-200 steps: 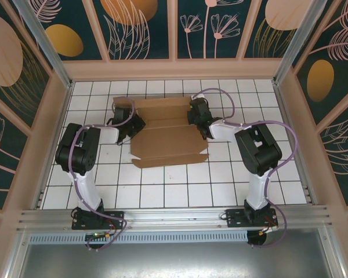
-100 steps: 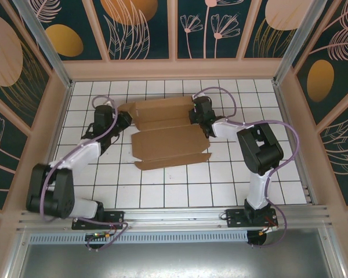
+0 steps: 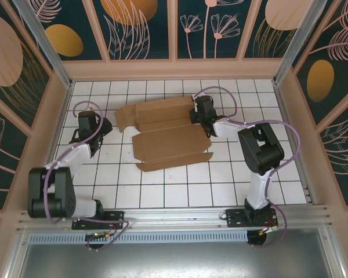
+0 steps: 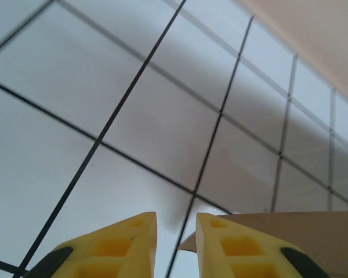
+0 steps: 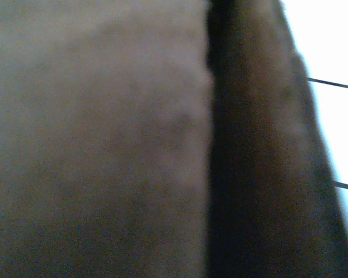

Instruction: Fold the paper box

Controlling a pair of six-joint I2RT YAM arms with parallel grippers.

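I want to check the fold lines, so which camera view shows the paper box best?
The top external view: the whole paper box is in frame, flaps and creases plain. The left wrist view catches one corner at lower right; the right wrist view gives a blurred close-up of its brown surface.

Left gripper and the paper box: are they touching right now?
Apart. The top external view shows bare white tiles between the left gripper and the left edge of the paper box.

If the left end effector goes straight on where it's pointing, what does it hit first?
Probably the table: the left end effector tilts down at bare tiles, with the box edge just beside it.
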